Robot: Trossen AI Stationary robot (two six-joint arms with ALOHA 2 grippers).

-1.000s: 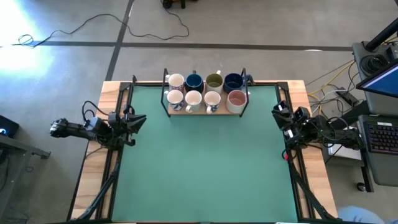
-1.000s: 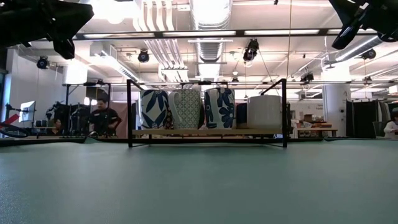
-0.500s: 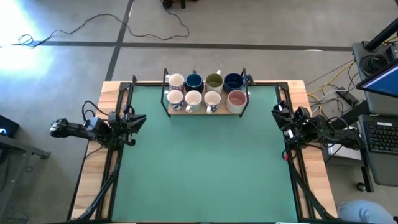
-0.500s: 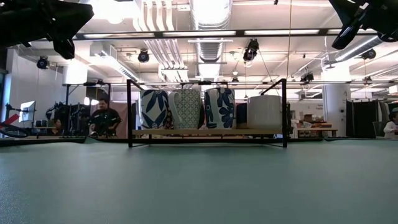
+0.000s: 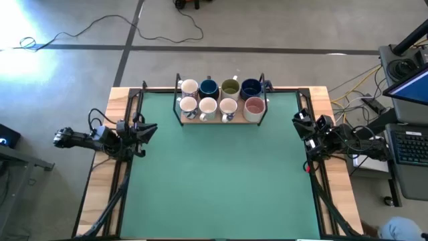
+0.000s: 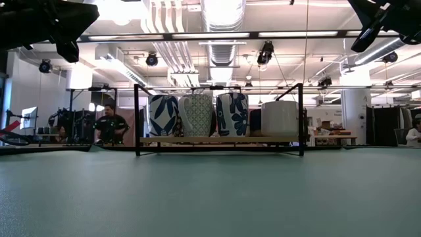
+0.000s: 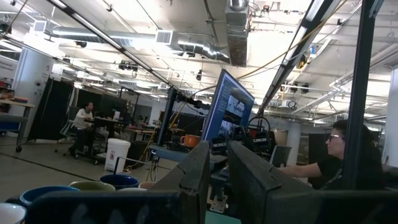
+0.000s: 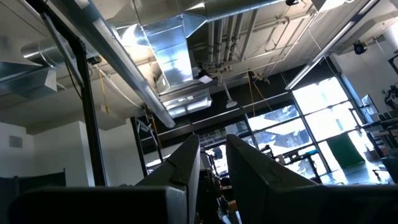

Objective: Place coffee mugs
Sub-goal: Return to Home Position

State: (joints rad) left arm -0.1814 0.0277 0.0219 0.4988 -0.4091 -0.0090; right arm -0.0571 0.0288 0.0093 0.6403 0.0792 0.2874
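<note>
Finding all eight mugs [image 5: 217, 98] seated on the rack [image 5: 179, 110] at the far middle of the table [image 5: 221, 187], in two rows of four running left to right. Placing the left gripper [image 5: 148, 128] at the left table edge and the right gripper [image 5: 296, 120] at the right edge, both well apart from the rack and about equally near it, with the mugs lying inward and farther back from each. Recording left fingers [image 7: 196, 177] and right fingers [image 8: 186, 168] drawn almost together, pinching nothing. Judging no mug left to place, only parking to finish.
</note>
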